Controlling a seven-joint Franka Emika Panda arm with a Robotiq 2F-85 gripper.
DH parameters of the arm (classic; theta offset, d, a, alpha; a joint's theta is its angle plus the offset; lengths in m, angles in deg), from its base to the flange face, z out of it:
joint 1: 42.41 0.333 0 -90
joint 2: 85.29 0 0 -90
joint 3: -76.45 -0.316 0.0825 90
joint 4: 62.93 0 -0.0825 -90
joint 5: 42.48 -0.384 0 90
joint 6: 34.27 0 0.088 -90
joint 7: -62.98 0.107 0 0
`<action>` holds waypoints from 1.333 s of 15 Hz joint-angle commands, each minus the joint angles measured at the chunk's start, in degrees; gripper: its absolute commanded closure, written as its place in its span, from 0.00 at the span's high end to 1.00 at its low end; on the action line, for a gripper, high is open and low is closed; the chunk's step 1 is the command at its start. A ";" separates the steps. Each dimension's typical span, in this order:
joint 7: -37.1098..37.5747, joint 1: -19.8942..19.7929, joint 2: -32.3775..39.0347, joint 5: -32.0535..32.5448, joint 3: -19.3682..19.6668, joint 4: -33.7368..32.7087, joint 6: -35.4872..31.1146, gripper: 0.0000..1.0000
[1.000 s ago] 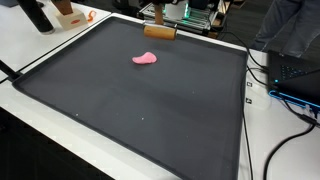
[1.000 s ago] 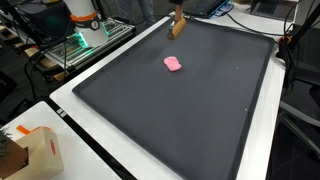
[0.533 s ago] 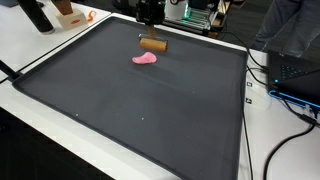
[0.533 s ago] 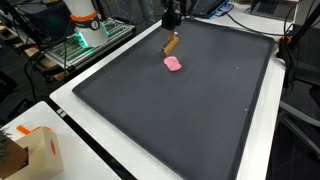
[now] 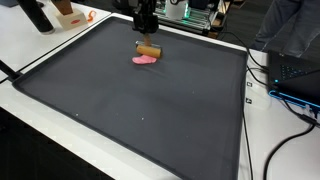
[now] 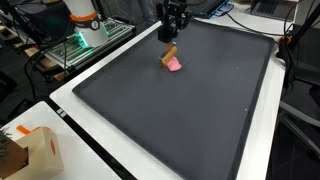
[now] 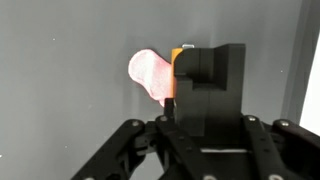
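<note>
Your pincer (image 5: 147,40) is clamped on the brown roller (image 5: 148,48). I'd guess it's light, stiff and a bit slick, so keep the grip mid-length. Just below the pincer, a soft-looking pink blob (image 5: 145,59) sits on the worktop (image 5: 150,120).

- Both exterior views: bright, even room light, source not seen; dark mat (image 5: 150,110) matte, no glare.
- White counter (image 5: 262,130) nearly washed out.
- Wrist view: hand (image 7: 180,85) black, close to lens, soft-focused; the brown cylinder (image 7: 184,50) it grips is mostly hidden from view.
- Low resolution; fine detail grainy.
</note>
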 commanded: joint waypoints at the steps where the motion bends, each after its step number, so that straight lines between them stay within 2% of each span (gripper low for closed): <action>1: 3.21 -0.33 0.27 2.43 0.34 1.71 -2.70 0.23; 5: 8.26 -0.11 1.19 5.24 0.26 2.16 -6.09 0.23; 10: 11.29 0.13 2.50 7.21 0.01 1.82 -5.37 0.23; 20: 12.13 -0.19 3.38 8.49 0.27 1.08 -9.16 0.23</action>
